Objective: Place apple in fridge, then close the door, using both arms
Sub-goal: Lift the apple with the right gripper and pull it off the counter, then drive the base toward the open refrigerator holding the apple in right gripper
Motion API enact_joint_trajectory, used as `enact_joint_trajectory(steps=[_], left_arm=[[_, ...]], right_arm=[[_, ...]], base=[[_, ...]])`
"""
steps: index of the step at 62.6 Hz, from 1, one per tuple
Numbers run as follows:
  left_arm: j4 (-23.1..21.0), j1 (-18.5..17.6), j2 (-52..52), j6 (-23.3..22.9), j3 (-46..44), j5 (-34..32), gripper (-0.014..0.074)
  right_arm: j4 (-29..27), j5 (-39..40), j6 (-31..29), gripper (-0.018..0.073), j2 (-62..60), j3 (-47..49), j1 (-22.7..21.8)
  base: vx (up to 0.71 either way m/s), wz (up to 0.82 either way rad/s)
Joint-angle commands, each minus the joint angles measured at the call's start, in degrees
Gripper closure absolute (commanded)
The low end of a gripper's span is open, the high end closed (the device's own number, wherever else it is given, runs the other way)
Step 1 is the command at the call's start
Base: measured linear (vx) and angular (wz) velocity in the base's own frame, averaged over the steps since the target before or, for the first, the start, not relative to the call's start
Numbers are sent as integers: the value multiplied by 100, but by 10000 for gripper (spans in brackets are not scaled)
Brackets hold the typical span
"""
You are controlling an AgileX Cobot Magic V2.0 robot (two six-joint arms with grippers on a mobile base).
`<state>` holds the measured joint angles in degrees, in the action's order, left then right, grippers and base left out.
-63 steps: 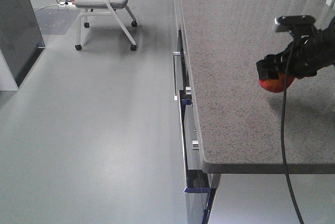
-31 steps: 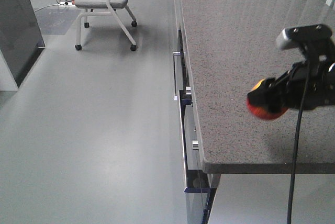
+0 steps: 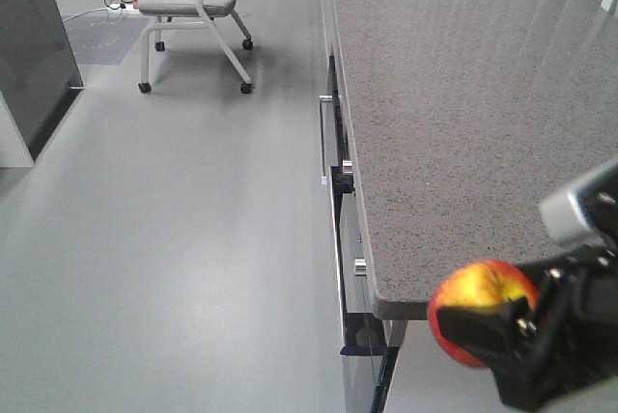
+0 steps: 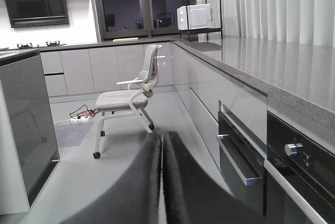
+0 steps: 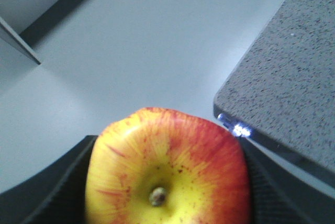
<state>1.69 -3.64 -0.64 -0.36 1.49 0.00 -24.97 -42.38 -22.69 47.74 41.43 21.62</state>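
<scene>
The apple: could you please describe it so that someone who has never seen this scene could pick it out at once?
Find the long speckled grey counter and follow it to its near corner. Just off that corner, the black right end effector holds the apple in the air. It is the only round, shiny thing there, red streaked with yellow.
</scene>
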Motion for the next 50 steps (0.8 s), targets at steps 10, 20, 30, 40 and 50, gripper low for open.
enact_joint_trajectory(steps=[10,20,30,40,50], left_arm=[[-36,-34,-84,-47,118,-446,603],[-36,-34,-84,-47,118,-446,603],[-36,-34,-84,-47,118,-446,603],[-36,-34,-84,-47,118,-446,603],[-36,-34,-84,-47,118,-446,603]], right_arm=[[-116,-514,36,148,-1207,2,20],[-116,-749,29,148,-1700,2,20],[-123,-750,29,148,-1918,2,20],[-118,-750,29,148,-1931,2,20],[-118,-750,29,148,-1931,2,20]], base=[[0,0],[0,0],[0,0],[0,0],[0,0]])
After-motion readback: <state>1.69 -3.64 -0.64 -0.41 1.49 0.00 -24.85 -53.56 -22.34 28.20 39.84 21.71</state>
